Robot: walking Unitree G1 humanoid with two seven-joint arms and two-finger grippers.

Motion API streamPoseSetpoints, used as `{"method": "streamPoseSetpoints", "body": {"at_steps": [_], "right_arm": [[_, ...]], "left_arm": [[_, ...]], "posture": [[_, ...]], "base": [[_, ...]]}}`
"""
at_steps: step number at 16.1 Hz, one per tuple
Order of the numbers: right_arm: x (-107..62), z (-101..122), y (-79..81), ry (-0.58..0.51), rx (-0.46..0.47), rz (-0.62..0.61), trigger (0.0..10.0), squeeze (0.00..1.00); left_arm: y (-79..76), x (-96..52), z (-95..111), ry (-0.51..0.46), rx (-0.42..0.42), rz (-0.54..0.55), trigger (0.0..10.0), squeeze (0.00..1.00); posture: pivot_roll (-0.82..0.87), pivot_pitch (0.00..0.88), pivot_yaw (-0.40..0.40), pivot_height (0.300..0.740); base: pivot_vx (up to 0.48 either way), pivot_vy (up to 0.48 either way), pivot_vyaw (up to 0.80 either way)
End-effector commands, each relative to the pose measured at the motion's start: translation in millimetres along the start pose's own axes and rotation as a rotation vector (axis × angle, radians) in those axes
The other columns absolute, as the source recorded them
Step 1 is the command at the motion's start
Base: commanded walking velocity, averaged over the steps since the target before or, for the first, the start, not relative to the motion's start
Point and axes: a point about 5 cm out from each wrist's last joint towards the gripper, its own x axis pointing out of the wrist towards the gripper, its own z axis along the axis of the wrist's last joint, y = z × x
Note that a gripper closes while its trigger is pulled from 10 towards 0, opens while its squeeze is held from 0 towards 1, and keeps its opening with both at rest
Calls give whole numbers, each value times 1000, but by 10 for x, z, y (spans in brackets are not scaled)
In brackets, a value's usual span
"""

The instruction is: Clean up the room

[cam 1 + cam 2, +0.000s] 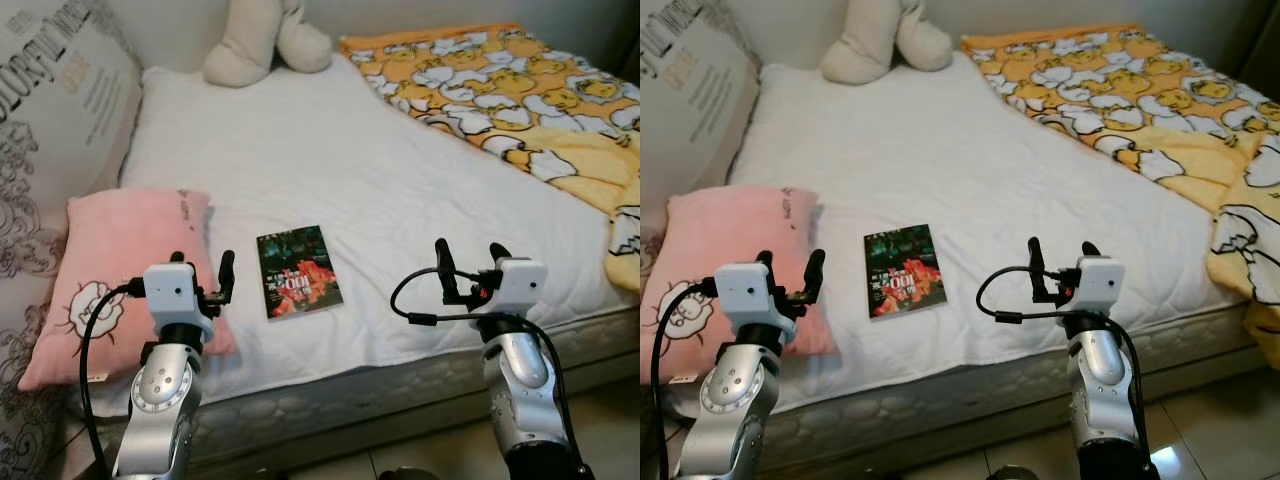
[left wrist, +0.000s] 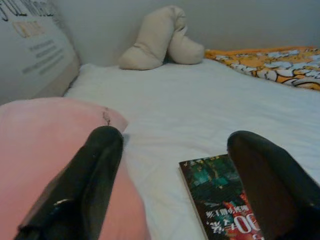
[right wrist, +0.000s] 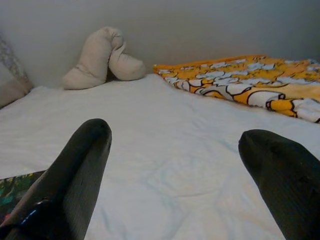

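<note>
Here the book [image 1: 298,271] lies flat on the bed [image 1: 330,160], between the left claw [image 1: 203,270] and right claw [image 1: 469,262], beside a pink pillow [image 1: 115,270]. Both claws gape wide, empty, raised. Likely an approach step; next, reaching down to the book.

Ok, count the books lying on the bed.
1. The book lies flat on the white sheet near the bed's front edge, beside the pink pillow. Others may be hidden.

Book [image 1: 298,272] lay flat on the bed [image 1: 330,160] near its front edge, pillow [image 1: 110,270] just left of it. Stuffed toy [image 1: 265,38] sat at the back, blanket [image 1: 520,85] spread over the right side.
</note>
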Motion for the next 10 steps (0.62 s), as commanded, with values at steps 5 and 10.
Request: {"method": "streamPoseSetpoints", "body": {"at_steps": [5,10], "right_arm": [[101,-29,161,71,-14,162,10000,1000],[72,-59,163,80,16,173,10000,1000]], "left_arm": [[100,19,-105,35,-6,91,10000,1000],[98,43,-81,9,22,77,10000,1000]], "posture": [[-102,0,77,740],[-94,0,73,740]], "base": [[0,0,0],[0,0,0]]}}
